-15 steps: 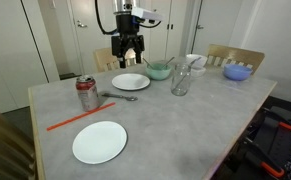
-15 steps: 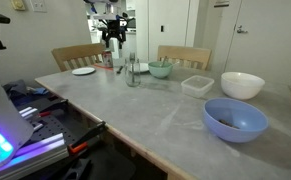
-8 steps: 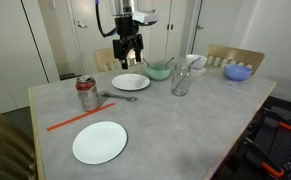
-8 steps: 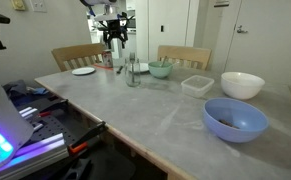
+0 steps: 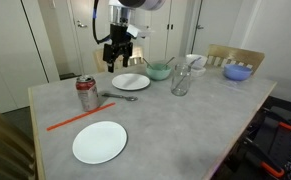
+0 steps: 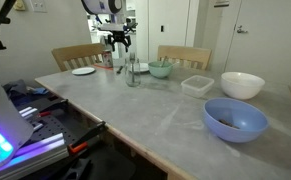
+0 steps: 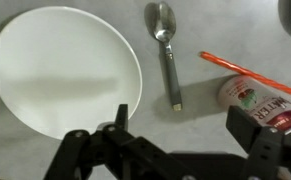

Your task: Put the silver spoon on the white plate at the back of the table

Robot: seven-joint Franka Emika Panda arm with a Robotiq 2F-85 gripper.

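The silver spoon point(image 5: 121, 97) lies flat on the grey table point(image 5: 185, 120), between the soda can and the white plate point(image 5: 130, 82) at the back. In the wrist view the spoon point(image 7: 167, 50) lies just right of the plate point(image 7: 55, 70), bowl end up in the picture. My gripper point(image 5: 115, 57) hangs open and empty well above the plate's edge and the spoon. Its two fingers frame bare table below the spoon's handle in the wrist view point(image 7: 170, 140). It also shows in an exterior view point(image 6: 118, 42).
A soda can point(image 5: 86, 93) stands left of the spoon, and an orange-red stick point(image 5: 75, 118) lies in front of it. A larger-looking white plate point(image 5: 99, 142) sits near the front. A teal bowl point(image 5: 158, 70), a glass point(image 5: 180, 82) and a blue bowl point(image 5: 237, 71) stand to the right.
My gripper has moved a little to the left, from above the plate toward the spoon side, and stays open. Nothing on the table has moved.
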